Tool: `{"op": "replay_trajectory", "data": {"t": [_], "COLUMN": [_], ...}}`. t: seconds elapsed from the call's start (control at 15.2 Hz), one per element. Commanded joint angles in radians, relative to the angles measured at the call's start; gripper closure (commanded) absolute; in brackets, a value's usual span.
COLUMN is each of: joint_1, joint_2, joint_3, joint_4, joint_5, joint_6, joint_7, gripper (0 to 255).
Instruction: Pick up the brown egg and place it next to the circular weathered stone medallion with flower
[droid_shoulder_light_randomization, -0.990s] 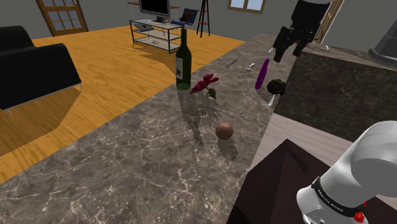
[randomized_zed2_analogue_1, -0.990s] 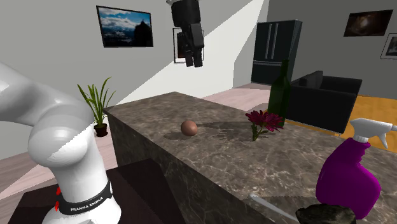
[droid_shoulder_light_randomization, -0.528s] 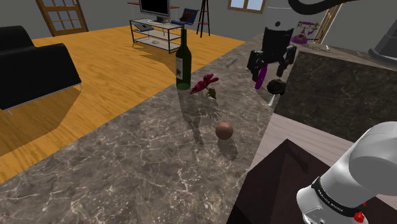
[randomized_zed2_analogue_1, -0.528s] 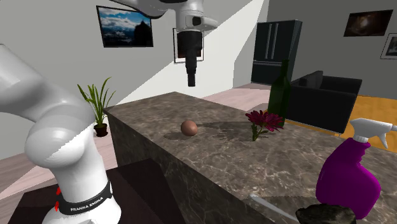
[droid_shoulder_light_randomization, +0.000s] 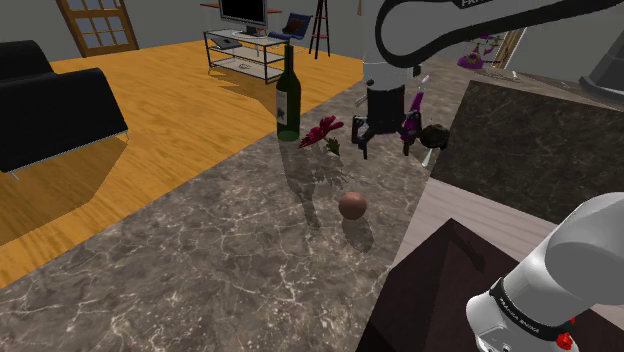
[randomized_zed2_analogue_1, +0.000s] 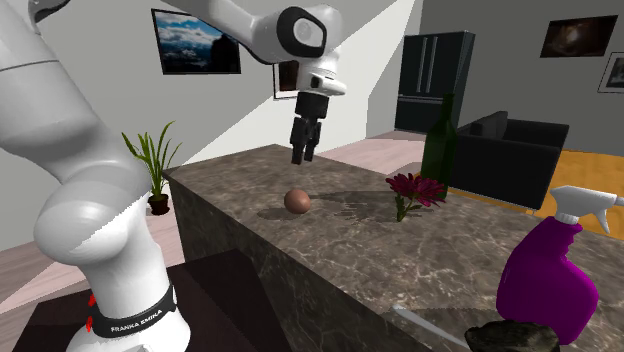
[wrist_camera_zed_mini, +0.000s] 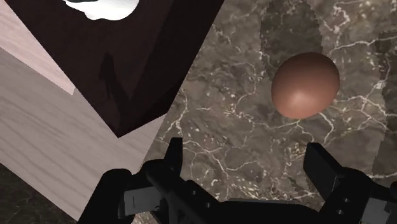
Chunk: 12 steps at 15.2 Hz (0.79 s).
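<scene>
End effector (droid_shoulder_light_randomization: 384, 148) released: fingers apart, nothing between them. It hangs above the worktop (droid_shoulder_light_randomization: 230, 260), upper centre of the shoulder view. Brown egg (droid_shoulder_light_randomization: 352, 205) lies on the worktop at frame centre, below and slightly left of the end effector, well apart. Wrist view: egg is past the fingertips, off toward one finger, not centred. Likely needs a sideways shift, then descent. Dark stone medallion (droid_shoulder_light_randomization: 434, 136) sits upper right, just beside the purple spray bottle (droid_shoulder_light_randomization: 411, 118).

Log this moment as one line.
gripper: open, empty | brown egg: resting on counter, untouched | stage: not yet grasped
</scene>
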Motion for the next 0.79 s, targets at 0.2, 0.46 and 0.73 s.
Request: {"op": "replay_trajectory", "data": {"t": [0.2,0.46,0.73], "joint_1": [-0.017,-0.017,-0.013], "joint_2": [0.207,0.374,0.387], "joint_3": [0.045,0.054,0.054], "joint_4": [0.058,0.114,0.079], "joint_5": [0.040,0.070,0.074], "joint_6": [0.045,0.088,0.131], "joint_7": [0.247,0.421,0.430], "gripper": [0,0,0]}}
